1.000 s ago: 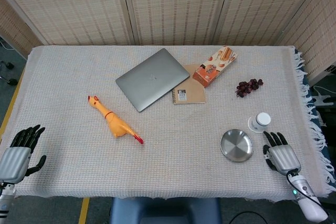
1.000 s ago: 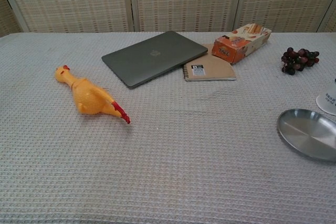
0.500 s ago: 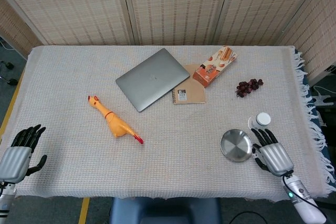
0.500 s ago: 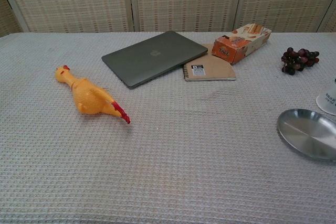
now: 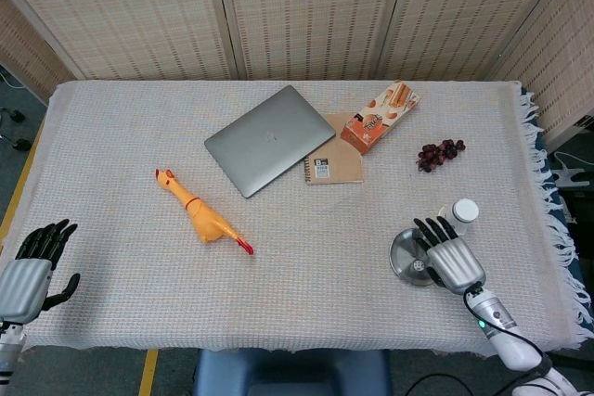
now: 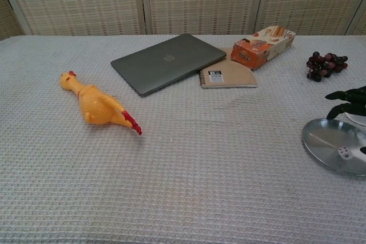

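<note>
The right hand (image 5: 449,258) hovered over the right part of the metal dish (image 5: 406,256) near the front right of the table (image 5: 306,322); its dark fingers (image 5: 434,228) were spread apart and pointed toward the far edge, and nothing lay in its grasp. In the chest view only those fingertips (image 6: 349,96) showed at the right border, above the dish (image 6: 326,144), whose bright surface carried a small white die; whether the hand touched the dish could not be told. Just beyond the fingers stood a white bottle (image 5: 462,212), close beside the dish's far right rim.

The left hand (image 5: 28,271) hovered over the front left corner of the table, well apart from everything else; its fingers were loosely spread and it held nothing; the chest view did not show it.

A yellow rubber chicken (image 5: 200,213) lay on its side left of the table's middle, head toward the far left and red feet toward the near right. Farther back lay a closed grey laptop (image 5: 269,139), set at a slant; a brown spiral notebook (image 5: 336,167) lay just to its right, with one edge tucked under the laptop's corner; an orange snack box (image 5: 379,117) lay across the notebook's far right corner; a bunch of dark grapes (image 5: 440,154) sat to the right of the box, apart from it, and beyond the bottle.
</note>
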Motion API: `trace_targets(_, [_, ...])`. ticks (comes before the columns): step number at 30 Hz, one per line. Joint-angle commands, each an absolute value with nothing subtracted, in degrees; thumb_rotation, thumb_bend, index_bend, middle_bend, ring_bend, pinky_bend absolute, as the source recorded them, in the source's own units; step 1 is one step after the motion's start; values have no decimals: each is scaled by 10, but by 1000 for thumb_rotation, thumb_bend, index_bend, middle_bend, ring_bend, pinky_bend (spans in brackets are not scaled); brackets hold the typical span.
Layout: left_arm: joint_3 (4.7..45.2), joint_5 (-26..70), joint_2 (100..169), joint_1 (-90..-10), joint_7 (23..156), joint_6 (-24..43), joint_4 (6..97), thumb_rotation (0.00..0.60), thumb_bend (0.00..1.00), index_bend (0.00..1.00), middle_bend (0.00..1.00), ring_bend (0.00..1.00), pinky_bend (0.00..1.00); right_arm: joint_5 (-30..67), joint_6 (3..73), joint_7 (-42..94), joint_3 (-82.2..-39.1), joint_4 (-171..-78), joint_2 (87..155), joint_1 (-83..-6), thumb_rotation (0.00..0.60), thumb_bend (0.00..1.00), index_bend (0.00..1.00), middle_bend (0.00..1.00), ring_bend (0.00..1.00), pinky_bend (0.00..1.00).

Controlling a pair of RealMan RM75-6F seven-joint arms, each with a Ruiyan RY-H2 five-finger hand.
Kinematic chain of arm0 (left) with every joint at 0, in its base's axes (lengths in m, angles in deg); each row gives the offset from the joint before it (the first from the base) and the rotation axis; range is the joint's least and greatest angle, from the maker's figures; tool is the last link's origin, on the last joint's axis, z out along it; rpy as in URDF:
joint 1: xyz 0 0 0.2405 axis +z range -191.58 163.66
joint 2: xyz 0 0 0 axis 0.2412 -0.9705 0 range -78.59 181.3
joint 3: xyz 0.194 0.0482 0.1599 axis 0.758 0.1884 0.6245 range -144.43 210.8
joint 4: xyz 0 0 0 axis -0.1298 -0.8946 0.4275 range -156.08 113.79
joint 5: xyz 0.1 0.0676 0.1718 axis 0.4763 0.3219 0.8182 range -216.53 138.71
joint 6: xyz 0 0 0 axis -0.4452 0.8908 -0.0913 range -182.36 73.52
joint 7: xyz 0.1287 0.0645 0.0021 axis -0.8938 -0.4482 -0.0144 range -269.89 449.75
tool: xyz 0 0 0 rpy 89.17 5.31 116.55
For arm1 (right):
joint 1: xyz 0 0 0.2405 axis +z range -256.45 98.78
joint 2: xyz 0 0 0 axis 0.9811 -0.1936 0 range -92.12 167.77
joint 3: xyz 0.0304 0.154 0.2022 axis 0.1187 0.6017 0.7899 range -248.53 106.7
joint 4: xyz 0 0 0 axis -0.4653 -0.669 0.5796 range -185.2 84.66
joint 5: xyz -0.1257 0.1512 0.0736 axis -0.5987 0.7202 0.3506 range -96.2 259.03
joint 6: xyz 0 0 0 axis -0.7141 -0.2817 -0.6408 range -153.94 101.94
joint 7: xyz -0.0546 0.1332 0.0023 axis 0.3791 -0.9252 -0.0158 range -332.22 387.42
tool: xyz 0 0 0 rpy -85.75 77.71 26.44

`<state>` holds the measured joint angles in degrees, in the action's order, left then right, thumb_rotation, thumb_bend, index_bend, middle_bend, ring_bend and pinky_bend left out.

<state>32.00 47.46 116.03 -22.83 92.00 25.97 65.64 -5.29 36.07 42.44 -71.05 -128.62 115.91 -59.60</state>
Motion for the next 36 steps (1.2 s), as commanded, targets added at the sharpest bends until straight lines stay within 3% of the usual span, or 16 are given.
trace_targets(1, [320,475,1160,-229,919,258,657,600,396,0,0,0,74,-43,378,424,-709,-1308,1139,-606,600,285,0,0,0,0])
trace_targets(7, [320,470,1163,-232,914,251,658,600,396,0,0,0,74,-28,413,369,-684,-1331,1095,-613,600,285,0,0,0,0])
trace_targets(17, [321,469,1164,-233,911,247,659,600,394,0,0,0,74,82,262,324,-647,-1226,1106,-551,600,286,0,0,0,0])
trace_targets(24, [321,466,1166,-236,906,241,658,600,395,0,0,0,74,90,226,280,-643,-1161,1140,-530,600,286,14,0,0,11])
trace_targets(29, [320,463,1167,-236,905,240,658,600,396,0,0,0,74,74,245,272,-645,-1133,1165,-527,600,285,276,169,21,269])
trace_targets(31, [321,464,1167,-236,905,240,658,600,396,0,0,0,74,70,248,266,-647,-1126,1173,-526,600,286,320,186,37,289])
trace_targets(34, [321,464,1166,-236,904,240,660,600,395,0,0,0,74,63,262,257,-647,-1111,1189,-527,600,286,411,281,138,391])
trace_targets(36, [321,464,1165,-236,903,241,662,600,395,0,0,0,75,63,264,255,-648,-1101,1196,-527,600,286,464,324,199,407])
